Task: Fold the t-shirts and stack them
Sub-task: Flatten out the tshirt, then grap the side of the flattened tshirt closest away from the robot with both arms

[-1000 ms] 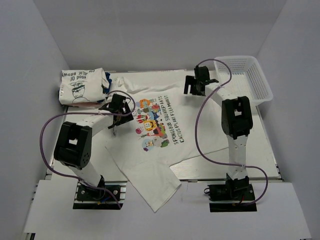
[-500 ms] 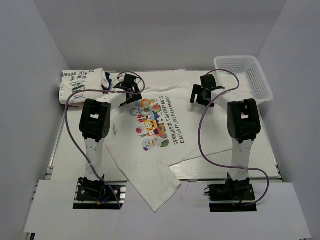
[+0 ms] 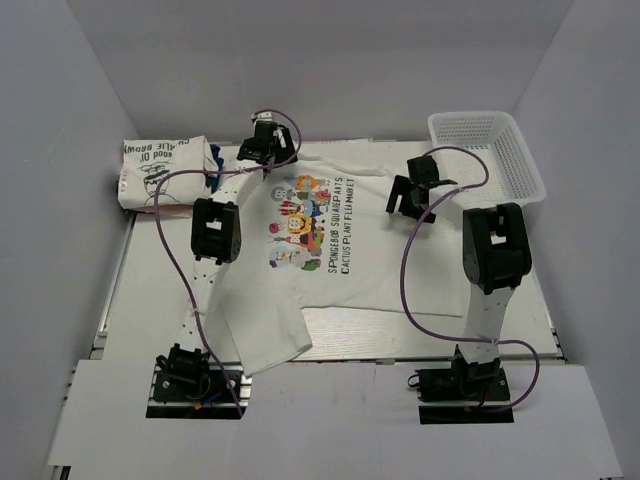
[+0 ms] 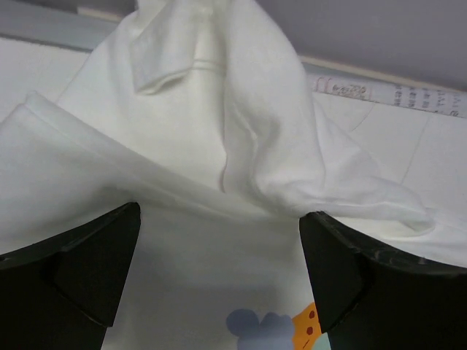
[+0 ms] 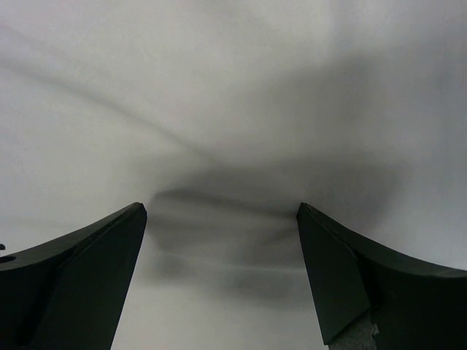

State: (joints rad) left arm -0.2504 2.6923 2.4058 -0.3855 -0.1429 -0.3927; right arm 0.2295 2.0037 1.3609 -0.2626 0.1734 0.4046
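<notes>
The white cartoon-print t-shirt point(image 3: 340, 270) lies spread on the table, its print facing up. My left gripper point(image 3: 262, 152) is open at the shirt's far edge. In the left wrist view the gripper point(image 4: 219, 215) straddles flat fabric just short of the bunched sleeve point(image 4: 219, 87), with the print's edge point(image 4: 273, 328) showing below. My right gripper point(image 3: 408, 196) is open over the shirt's right side. In the right wrist view the gripper point(image 5: 222, 208) sits above plain white cloth point(image 5: 233, 109). The Charlie Brown t-shirt point(image 3: 160, 172) lies folded at the far left.
A white mesh basket point(image 3: 520, 160) stands at the far right corner. White walls close in the table on the left, back and right. The shirt's lower corner point(image 3: 255, 345) reaches the table's near edge by the left arm's base point(image 3: 190, 380).
My left arm has swung from the shirt's left side out to its far edge. My right gripper has moved nearer and rightward. The shirt has slid away from the near edge and lies flatter.
</notes>
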